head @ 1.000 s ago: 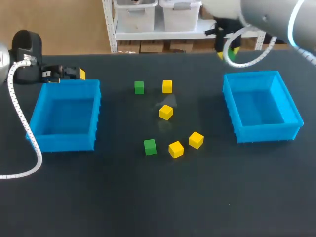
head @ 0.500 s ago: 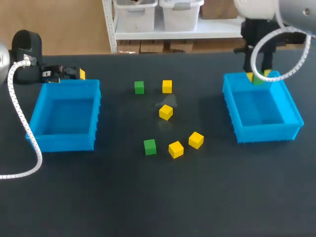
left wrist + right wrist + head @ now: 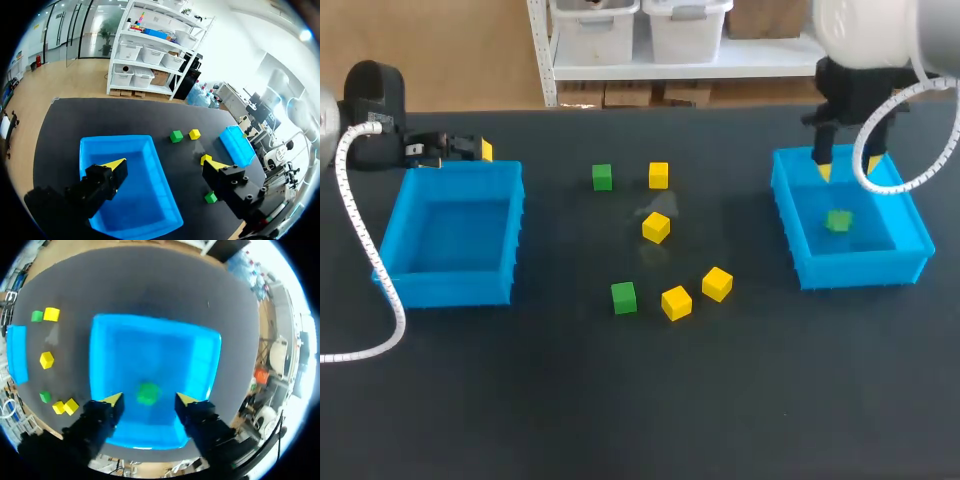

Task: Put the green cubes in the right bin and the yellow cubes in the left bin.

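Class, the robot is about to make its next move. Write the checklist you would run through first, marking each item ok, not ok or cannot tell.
1. The right gripper is open and holds nothing: ok.
2. The green cube is inside the right bin: ok.
3. That cube lies settled: cannot tell, it is blurred.
4. The left gripper is open and holds nothing: ok.
5. All green cubes are binned: not ok. The far green cube and the near green cube lie on the table.
6. The near green cube is apart from its yellow neighbour: ok, a gap shows.
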Tool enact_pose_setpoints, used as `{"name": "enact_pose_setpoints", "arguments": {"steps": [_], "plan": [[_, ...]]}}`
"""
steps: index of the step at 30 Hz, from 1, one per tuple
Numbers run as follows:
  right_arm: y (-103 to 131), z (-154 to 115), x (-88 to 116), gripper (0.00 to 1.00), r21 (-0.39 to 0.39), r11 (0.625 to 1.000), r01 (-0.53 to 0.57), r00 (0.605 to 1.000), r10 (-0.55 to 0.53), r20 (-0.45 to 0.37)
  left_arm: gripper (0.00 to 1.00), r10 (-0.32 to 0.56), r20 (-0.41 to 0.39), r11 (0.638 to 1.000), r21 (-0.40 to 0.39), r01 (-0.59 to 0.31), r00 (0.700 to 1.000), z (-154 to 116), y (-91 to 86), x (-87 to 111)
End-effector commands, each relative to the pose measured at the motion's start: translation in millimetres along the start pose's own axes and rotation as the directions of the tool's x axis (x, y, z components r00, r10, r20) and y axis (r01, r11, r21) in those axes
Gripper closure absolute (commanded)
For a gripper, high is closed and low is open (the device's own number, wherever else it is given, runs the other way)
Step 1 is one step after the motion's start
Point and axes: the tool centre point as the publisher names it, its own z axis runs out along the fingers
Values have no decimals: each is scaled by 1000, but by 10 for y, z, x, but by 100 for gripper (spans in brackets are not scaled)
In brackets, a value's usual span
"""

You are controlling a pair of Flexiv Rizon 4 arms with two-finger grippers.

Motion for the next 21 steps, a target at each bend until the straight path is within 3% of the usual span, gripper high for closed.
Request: {"name": "enact_pose_setpoints", "arguments": {"steps": [1,11,21], "plan": [[178,-171,-31,0,32,998,56,921,-64,384,0,1,5,1000,8,-2,1000,1,19,9],[961,-541,-512,0,88,952,293,858,-302,414,0,1,5,1000,8,-2,1000,1,19,9],[1654,-435,-850,0,86,887,453,808,-450,380,0,1,5,1000,8,-2,1000,1,19,9]]}}
